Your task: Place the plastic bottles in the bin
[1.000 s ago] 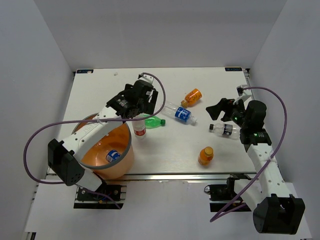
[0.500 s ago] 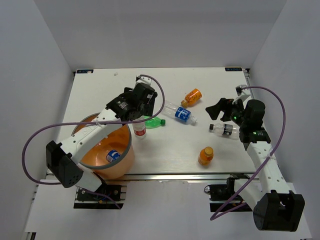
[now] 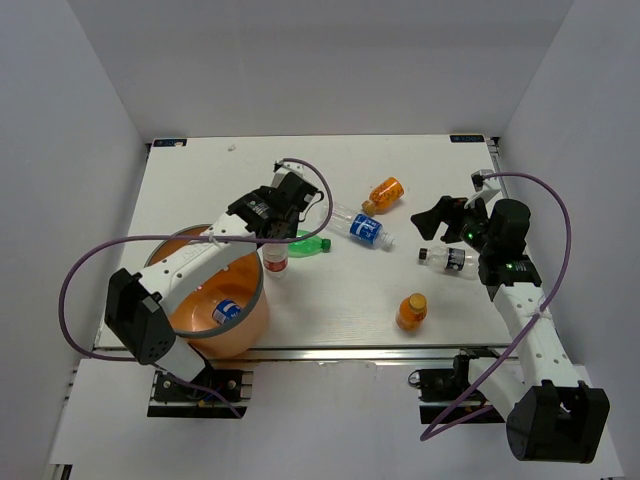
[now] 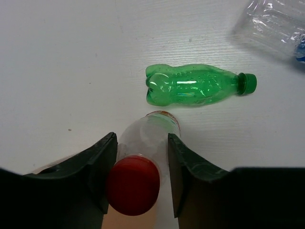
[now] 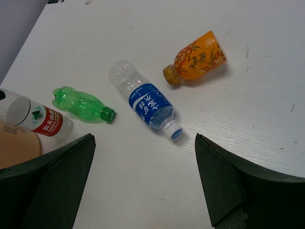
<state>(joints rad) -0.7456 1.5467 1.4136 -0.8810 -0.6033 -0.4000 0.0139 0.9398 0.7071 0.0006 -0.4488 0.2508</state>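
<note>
**Ana:** Left gripper (image 4: 142, 137), what's it doing?

**Ben:** Its fingers flank the red-capped bottle (image 4: 143, 157), close against its sides. I cannot tell whether they squeeze. That bottle sits just beside the bin (image 3: 263, 285).

**Ana:** And the right gripper (image 5: 144, 138)?

**Ben:** It's spread wide, holding nothing, near the black-capped bottle (image 3: 450, 260).

**Ana:** The rest?

**Ben:** The green bottle (image 4: 195, 86) and the blue-labelled bottle (image 5: 150, 107) lie on the table (image 3: 340, 300). One more bottle (image 3: 225, 312) lies inside the bin.
</note>
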